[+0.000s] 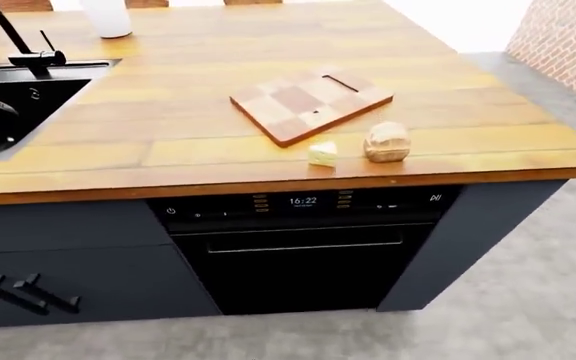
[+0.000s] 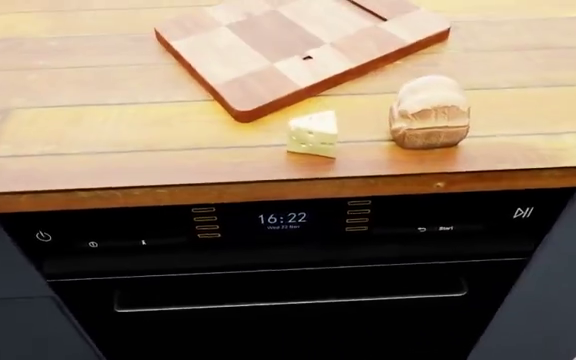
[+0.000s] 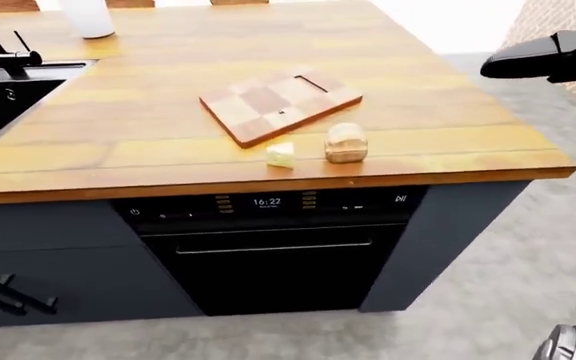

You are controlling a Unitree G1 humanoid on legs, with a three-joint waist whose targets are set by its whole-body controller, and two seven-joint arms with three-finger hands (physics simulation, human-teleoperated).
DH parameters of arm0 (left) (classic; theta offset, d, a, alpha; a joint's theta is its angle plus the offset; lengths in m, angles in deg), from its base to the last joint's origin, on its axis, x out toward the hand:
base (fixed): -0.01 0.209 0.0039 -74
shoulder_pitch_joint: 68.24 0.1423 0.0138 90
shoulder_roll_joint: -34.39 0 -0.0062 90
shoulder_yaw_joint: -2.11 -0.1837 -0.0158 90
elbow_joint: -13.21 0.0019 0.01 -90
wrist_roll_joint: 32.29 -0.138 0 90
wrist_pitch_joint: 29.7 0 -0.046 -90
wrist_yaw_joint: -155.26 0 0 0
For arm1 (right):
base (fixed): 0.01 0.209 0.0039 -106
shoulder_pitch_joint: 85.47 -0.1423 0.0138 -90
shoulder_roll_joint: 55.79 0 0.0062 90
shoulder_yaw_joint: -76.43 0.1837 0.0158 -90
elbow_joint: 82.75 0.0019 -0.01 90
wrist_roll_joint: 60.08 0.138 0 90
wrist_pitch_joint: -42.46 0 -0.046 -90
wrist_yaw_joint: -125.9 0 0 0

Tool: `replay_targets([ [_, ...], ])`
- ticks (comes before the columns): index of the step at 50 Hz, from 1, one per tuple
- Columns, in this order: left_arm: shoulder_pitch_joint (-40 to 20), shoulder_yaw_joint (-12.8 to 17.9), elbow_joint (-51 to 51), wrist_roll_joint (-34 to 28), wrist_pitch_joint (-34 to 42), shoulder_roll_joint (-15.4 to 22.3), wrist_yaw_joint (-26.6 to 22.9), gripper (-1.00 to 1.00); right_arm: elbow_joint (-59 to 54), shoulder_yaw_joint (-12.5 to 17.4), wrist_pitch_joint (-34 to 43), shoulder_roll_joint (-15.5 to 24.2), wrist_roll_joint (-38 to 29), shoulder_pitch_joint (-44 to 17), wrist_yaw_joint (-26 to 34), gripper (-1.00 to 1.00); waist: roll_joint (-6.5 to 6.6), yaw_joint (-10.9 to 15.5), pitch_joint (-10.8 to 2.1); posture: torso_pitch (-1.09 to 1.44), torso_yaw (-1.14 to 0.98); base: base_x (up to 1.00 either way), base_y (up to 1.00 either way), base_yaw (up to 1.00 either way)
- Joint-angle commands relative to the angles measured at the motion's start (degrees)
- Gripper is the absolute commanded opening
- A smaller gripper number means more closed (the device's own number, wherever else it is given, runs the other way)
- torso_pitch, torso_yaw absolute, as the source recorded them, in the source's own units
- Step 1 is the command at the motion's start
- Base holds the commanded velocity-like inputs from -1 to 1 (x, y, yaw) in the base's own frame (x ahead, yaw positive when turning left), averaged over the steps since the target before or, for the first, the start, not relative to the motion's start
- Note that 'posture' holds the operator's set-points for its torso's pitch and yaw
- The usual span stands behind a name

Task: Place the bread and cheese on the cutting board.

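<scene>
A checkered wooden cutting board lies on the wooden counter, empty. A pale cheese wedge stands just below the board's near corner, close to the counter's edge. A small bread loaf stands to the right of the cheese, apart from it and off the board. My right hand shows as a black shape at the top right of the right-eye view, held high above the counter's right end and far from the food; its fingers are unclear. My left hand is out of view.
A black sink with a black tap is at the left, and a white container stands at the top. A black oven sits under the counter. A brick wall is at the right.
</scene>
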Motion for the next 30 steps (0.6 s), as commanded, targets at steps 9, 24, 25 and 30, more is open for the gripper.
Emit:
replay_targets([
  [9, -1.8, 0.6, 0.8, 0.9, -0.8, 2.4, 1.1, 1.00, 0.4, 0.1, -1.1, 1.6, 0.7, -1.8, -0.2, 1.00, -0.98, 1.4, -0.42, 0.00, 0.00, 0.33, -0.09, 0.00],
  [24, -0.9, 2.9, 2.6, 2.6, -2.2, 5.2, 1.2, 1.00, -0.3, 0.1, -1.4, 2.5, 0.9, -2.5, -0.9, 1.00, -4.55, 0.6, 2.25, 0.00, 0.00, 0.18, -0.04, 0.00],
  [25, -1.1, 3.2, 2.7, 3.2, -2.4, 5.2, 1.4, 1.00, -0.7, 0.0, -1.3, 2.8, 1.2, -3.0, -1.1, 1.00, -3.97, 0.5, 2.25, 0.00, 0.00, 0.00, 0.00, 0.00],
  [30, -1.3, 2.2, 3.0, 1.6, -3.1, 6.3, 1.7, 1.00, -1.5, -1.4, -1.5, 4.1, -0.1, -4.2, -1.0, 1.00, -2.45, 0.3, 0.89, 0.00, 0.00, 0.00, 0.00, 0.00],
])
